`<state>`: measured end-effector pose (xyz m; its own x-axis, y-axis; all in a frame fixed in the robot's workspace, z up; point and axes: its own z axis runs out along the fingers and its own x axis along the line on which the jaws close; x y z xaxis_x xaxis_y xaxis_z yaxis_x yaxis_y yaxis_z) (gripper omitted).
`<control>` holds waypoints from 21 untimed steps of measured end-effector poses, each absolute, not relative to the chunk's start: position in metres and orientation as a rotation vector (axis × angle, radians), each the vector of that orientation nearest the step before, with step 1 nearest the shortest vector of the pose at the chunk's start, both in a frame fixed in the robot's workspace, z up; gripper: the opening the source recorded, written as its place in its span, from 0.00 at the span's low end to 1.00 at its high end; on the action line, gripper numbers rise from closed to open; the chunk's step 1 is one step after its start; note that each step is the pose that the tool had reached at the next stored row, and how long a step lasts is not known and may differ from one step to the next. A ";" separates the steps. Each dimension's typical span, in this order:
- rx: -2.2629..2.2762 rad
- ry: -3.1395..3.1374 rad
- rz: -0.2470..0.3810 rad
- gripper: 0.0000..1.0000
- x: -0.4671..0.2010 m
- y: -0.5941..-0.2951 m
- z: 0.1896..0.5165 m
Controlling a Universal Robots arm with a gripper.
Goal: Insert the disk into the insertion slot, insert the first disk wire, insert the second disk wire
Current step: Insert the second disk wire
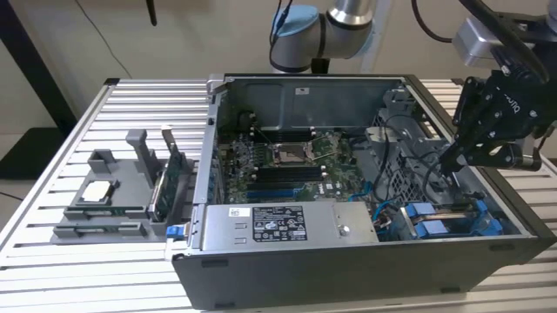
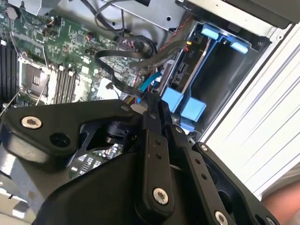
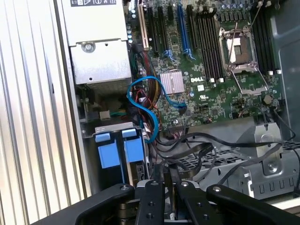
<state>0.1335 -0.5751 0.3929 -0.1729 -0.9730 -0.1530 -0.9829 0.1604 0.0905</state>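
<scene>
Disk (image 1: 452,218) in slot (image 1: 503,225) (case corner).

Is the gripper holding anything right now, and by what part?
Most likely yes, something thin; by what part cannot be told. The gripper hangs inside the case above the slot, near black wires; its fingers have stopped just short of closed.

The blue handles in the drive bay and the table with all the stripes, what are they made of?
The blue handles look like plastic: bright even colour, smooth moulded shape, a soft sheen. You can see them in both wrist views too. The table looks like metal, probably aluminium: pale silver, ribbed into long straight slats that catch the light. The computer case seems to be grey sheet metal, thin and folded at the edges.
</scene>
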 end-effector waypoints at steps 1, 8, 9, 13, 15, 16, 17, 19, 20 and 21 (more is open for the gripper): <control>-1.981 2.348 0.260 0.16 0.133 -0.575 0.393; -1.980 2.345 0.254 0.16 0.132 -0.575 0.390; -1.979 2.344 0.252 0.16 0.132 -0.575 0.389; -1.975 2.336 0.238 0.16 0.131 -0.575 0.384; -1.974 2.333 0.228 0.16 0.130 -0.575 0.382; -1.973 2.333 0.222 0.16 0.130 -0.575 0.381; -1.973 2.332 0.217 0.16 0.130 -0.575 0.381; -1.973 2.331 0.206 0.16 0.130 -0.575 0.379; -1.973 2.330 0.200 0.16 0.130 -0.575 0.378; -1.973 2.330 0.196 0.16 0.130 -0.575 0.377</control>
